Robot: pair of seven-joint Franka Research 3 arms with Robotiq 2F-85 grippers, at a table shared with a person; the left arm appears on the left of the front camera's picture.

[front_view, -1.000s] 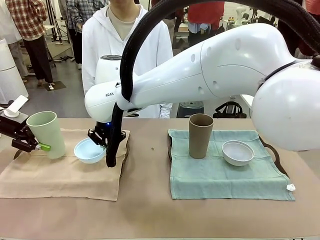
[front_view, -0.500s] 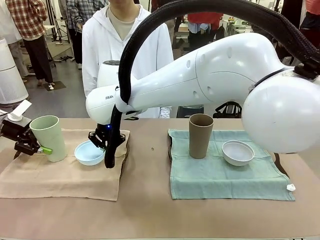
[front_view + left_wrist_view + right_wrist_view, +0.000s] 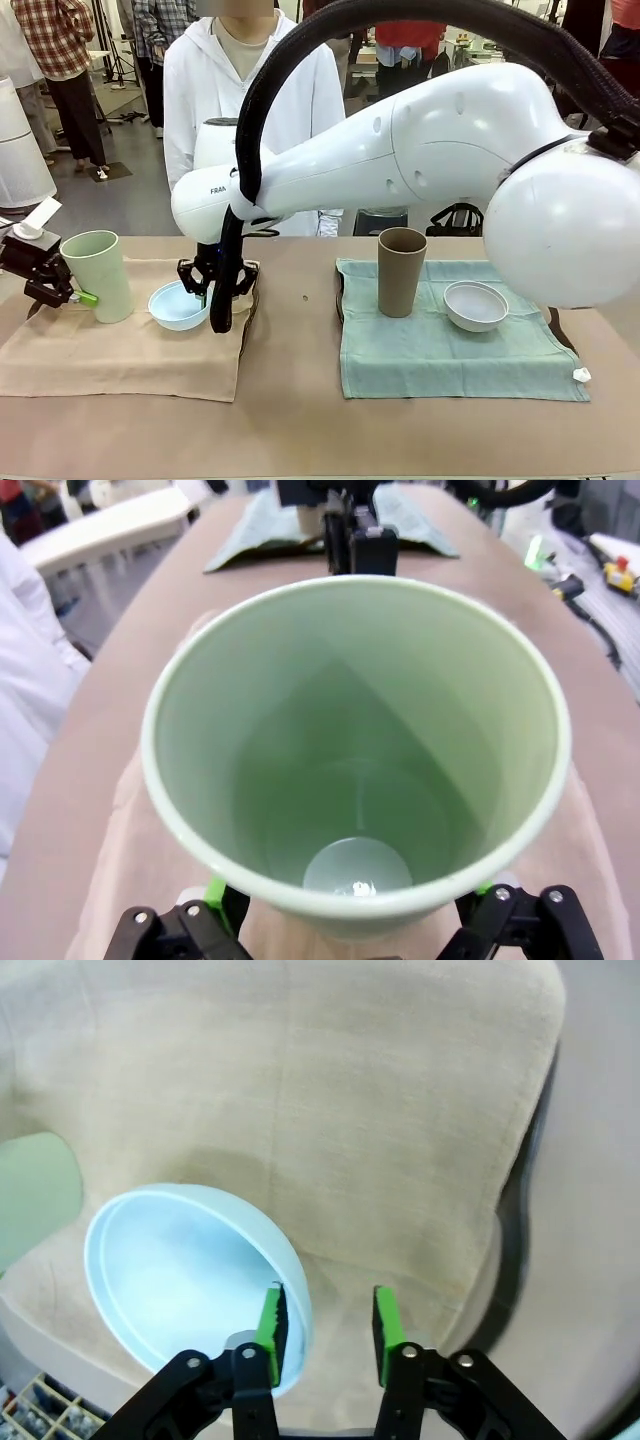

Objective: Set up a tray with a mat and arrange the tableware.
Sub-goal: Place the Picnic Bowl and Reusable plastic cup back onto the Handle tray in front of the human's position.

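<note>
While the right gripper (image 3: 325, 1320) straddles the near rim of the light blue bowl (image 3: 185, 1280), its green fingers (image 3: 270, 1320) stand parted, one just inside the rim and one outside, with a gap between pad and wall, so nothing is clamped. That bowl sits on the beige mat (image 3: 120, 350), and a dark tray edge (image 3: 520, 1210) shows past the mat's border. At the far left, the left gripper (image 3: 62, 290) has its fingers spread wide on either side of the pale green cup (image 3: 97, 275), which stands upright on the same mat; whether the pads touch its wall I cannot tell.

Across the worktop (image 3: 300, 420) the brown cup (image 3: 401, 270) and white bowl (image 3: 475, 305) rest on the teal mat (image 3: 450, 360), a person in a white hooded top (image 3: 250, 90) standing behind.

My reading: the placing step on the beige side is finishing (both pieces look set down). Next, the right arm needs to lift straight clear and the left to back away level to the left so no finger catches a rim and tips the piece.

Hidden: the right arm's bulk covers the worktop behind it.
</note>
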